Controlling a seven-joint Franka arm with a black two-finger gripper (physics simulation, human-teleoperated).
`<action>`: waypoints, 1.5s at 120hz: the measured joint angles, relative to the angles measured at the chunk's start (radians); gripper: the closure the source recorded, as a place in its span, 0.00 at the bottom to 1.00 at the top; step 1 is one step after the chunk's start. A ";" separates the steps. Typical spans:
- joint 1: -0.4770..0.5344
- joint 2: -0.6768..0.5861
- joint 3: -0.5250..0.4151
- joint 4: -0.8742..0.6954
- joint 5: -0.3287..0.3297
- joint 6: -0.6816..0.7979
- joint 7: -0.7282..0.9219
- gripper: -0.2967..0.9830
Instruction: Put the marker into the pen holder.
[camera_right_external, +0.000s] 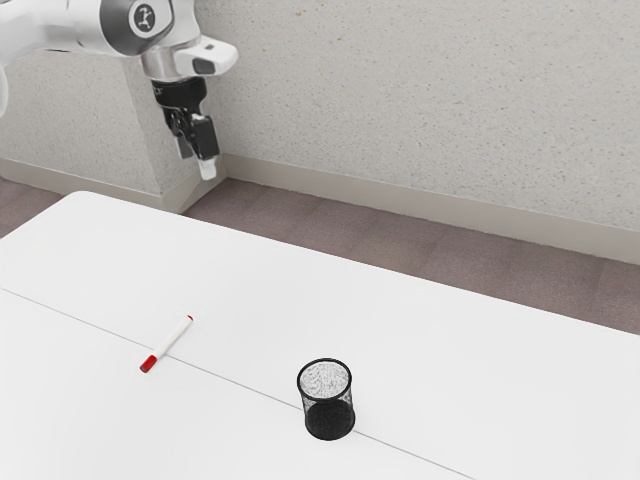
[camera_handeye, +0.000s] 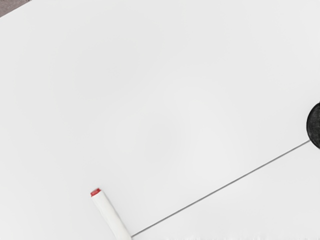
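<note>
On my feed the pincer (camera_right_external: 196, 165) stands wide and empty, high up. Below it, toward the exterior camera, the marker (camera_right_external: 170, 342) lies flat across the seam (camera_right_external: 240, 385), its long axis slanting from the capped end back toward the exterior view's right. I judge I must descend and grip across that axis. Farther off, the pen holder (camera_right_external: 328, 400) stands upright.
</note>
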 joint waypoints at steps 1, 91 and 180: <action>0.000 0.000 0.000 0.000 0.000 0.000 0.004 0.23; 0.076 0.074 0.056 -0.423 0.087 0.454 -0.037 0.23; 0.087 0.156 0.090 -0.679 0.069 0.856 -0.451 0.56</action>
